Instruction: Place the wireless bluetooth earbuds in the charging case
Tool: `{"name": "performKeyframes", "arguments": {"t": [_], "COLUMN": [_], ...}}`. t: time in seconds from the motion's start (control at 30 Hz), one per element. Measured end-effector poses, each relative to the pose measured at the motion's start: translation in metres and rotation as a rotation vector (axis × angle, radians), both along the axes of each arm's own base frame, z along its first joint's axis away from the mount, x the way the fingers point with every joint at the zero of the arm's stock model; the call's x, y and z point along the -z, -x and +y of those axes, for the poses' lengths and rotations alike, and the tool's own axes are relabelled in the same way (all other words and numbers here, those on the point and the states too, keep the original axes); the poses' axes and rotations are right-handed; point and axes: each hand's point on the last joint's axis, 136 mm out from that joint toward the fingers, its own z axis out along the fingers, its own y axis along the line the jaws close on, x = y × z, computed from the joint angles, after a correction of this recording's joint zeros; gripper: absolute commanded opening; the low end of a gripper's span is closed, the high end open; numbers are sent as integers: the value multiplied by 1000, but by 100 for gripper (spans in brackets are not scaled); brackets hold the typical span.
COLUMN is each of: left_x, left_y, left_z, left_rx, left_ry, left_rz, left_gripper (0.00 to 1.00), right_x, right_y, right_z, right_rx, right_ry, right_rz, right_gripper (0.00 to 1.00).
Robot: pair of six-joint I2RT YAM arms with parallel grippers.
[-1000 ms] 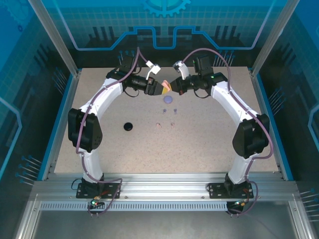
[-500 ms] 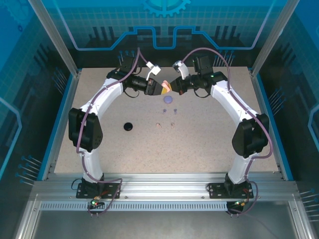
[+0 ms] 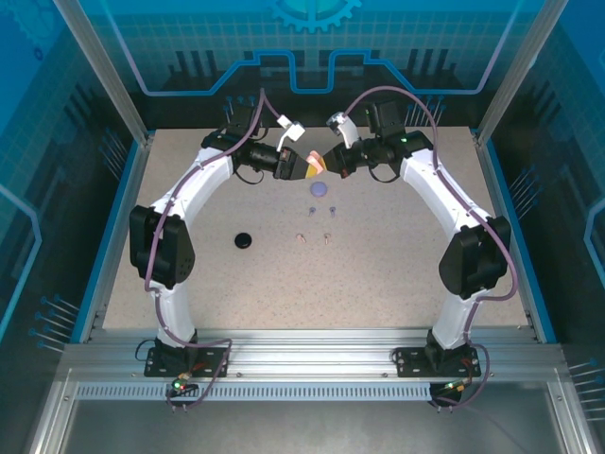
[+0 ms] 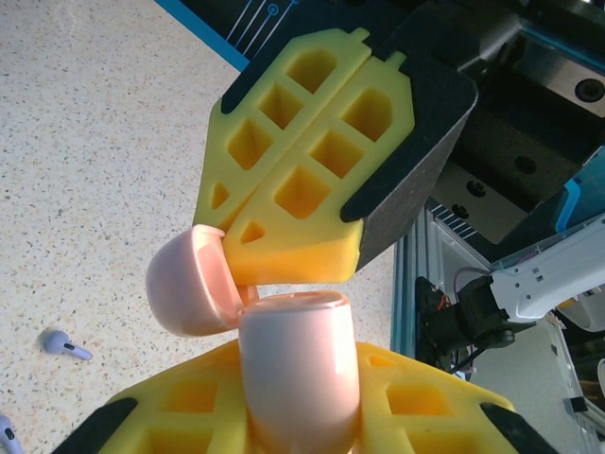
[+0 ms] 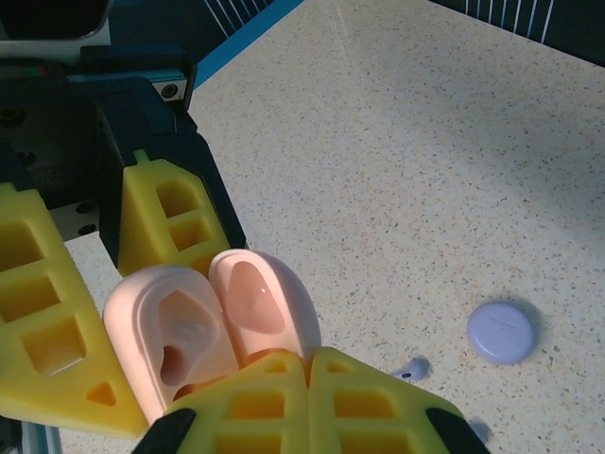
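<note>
Down at the near edge the aluminium rail point(image 3: 312, 364) carries both arm bases, and out on the speckled table point(image 3: 416, 284) nothing loose has budged since a second ago: the black round case point(image 3: 243, 240) sits alone to the left, the two pale pink earbuds point(image 3: 302, 237) lie side by side mid-table, the two purple earbuds point(image 3: 311, 210) just beyond them, then the purple round case point(image 3: 321, 189). Farther back, the action: the left gripper point(image 3: 308, 167) is clamped on the body of the pink charging case point(image 4: 298, 369), held up off the table with its lid point(image 4: 189, 284) swung open. The right gripper point(image 3: 329, 161) meets it head-on, fingers closed together, tips against the lid's edge by the hinge; its wrist has crept slightly up and away over the last second. From the right wrist both moulded halves of the case face the lens. Blue-trimmed table edges, then translucent blue panels point(image 3: 312, 47), wall the cell. Whether the right tips actually pinch the lid is hard to make out, and the left fingers are cut off by the frame.
</note>
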Motion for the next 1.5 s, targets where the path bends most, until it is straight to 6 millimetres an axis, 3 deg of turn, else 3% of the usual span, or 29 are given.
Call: {"name": "performKeyframes", "arguments": {"t": [0.1, 0.2, 0.3, 0.4, 0.6, 0.7, 0.8, 1.07, 1.27, 1.5], "left_x": [0, 1, 4, 10, 11, -1, -16, -55, -86, -119], "left_y": [1, 0, 0, 0, -3, 0, 5, 15, 22, 33], "left_z": [0, 1, 5, 10, 28, 35, 42, 65, 87, 105], "left_rx": [2, -1, -26, -65, -169, -220, -271, -467, -617, -717], "left_ry": [3, 13, 28, 38, 60, 86, 115, 190, 235, 298], "left_rz": [5, -6, -16, -9, -43, -91, -151, -319, -432, -516], "left_gripper": [0, 0, 0, 0, 0, 0, 0, 0, 0, 0], "right_x": [1, 1, -2, -19, -63, -62, -41, 39, 109, 174], "right_y": [-4, -10, -11, -5, 31, 41, 45, 62, 60, 69], "right_z": [-3, -10, -11, -13, -30, -38, -36, 4, 4, 28], "right_rx": [25, 63, 84, 100, 171, 234, 299, 406, 523, 488], "right_ry": [16, 31, 26, -2, -85, -103, -78, 87, 212, 351], "right_rz": [-5, -13, -9, -34, -93, -82, -33, 106, 215, 276], "right_gripper": [45, 55, 60, 64, 65, 65, 65, 65, 63, 60]}}
